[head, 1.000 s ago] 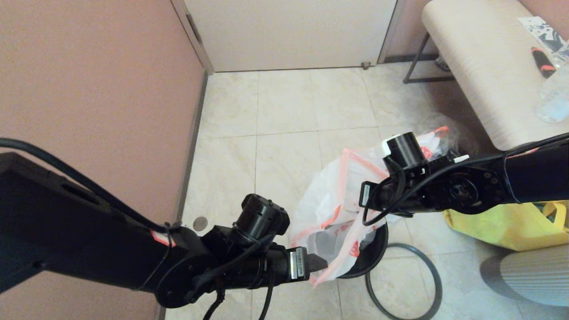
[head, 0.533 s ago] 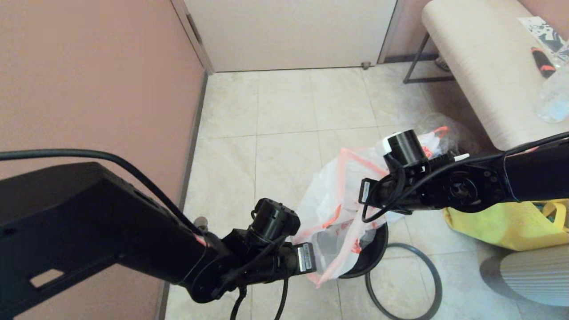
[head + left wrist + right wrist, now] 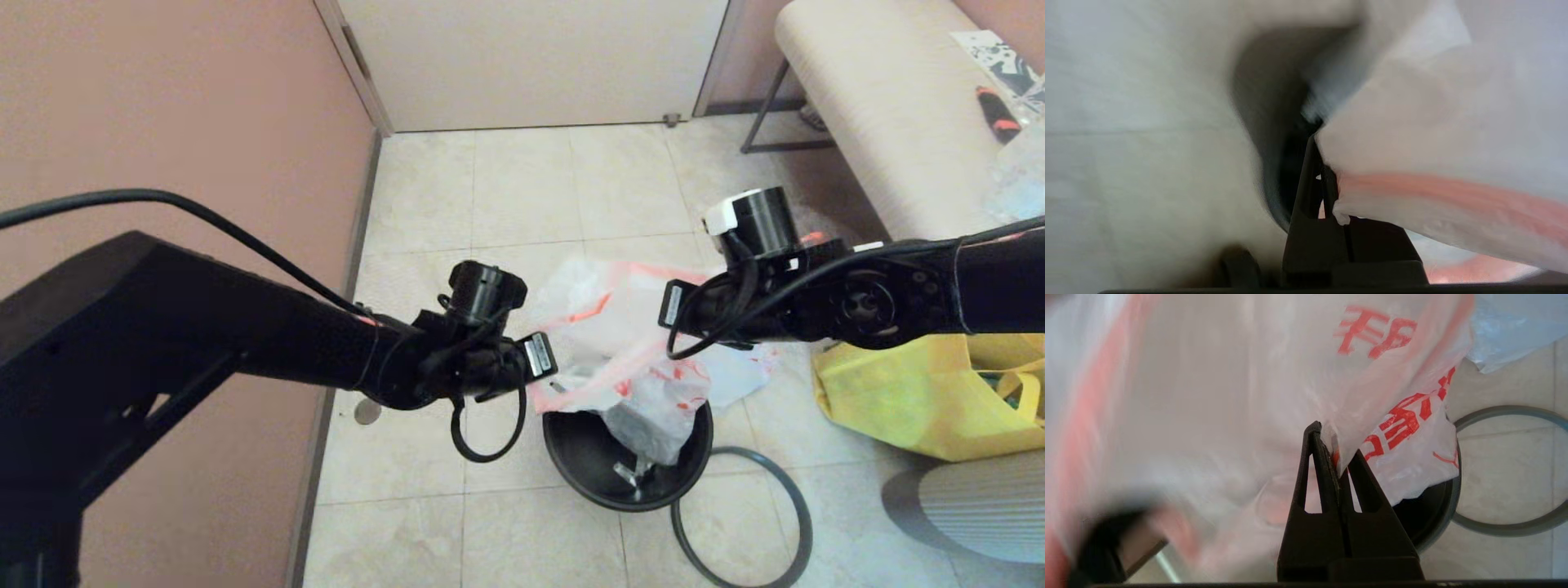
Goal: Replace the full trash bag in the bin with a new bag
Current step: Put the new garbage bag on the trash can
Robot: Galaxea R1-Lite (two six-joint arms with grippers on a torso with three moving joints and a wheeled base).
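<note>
The new bag (image 3: 622,322), thin white plastic with orange-red trim and red prints, hangs stretched between both grippers above the bin (image 3: 571,457). Its lower end droops into the bin's dark opening. My left gripper (image 3: 1319,163) is shut on the bag's orange-trimmed edge. My right gripper (image 3: 1332,437) is shut on the opposite edge, beside the red lettering (image 3: 1399,422). The bin's grey hoop (image 3: 796,506) lies flat on the floor, right of the bin. The full trash bag is almost wholly hidden behind my right arm; only an orange handle bit (image 3: 813,238) and part of its white body peek out.
A yellow fabric tote (image 3: 914,396) sits on the floor at the right. A pale bench (image 3: 882,122) stands at the back right, with a grey rounded object (image 3: 980,506) at the near right. A pink wall (image 3: 163,147) bounds the left, a closed door (image 3: 531,57) the back.
Both arms have risen, lifting the new bag and pulling it wider apart. The bag no longer covers the bin, so the bin's dark inside now shows.
</note>
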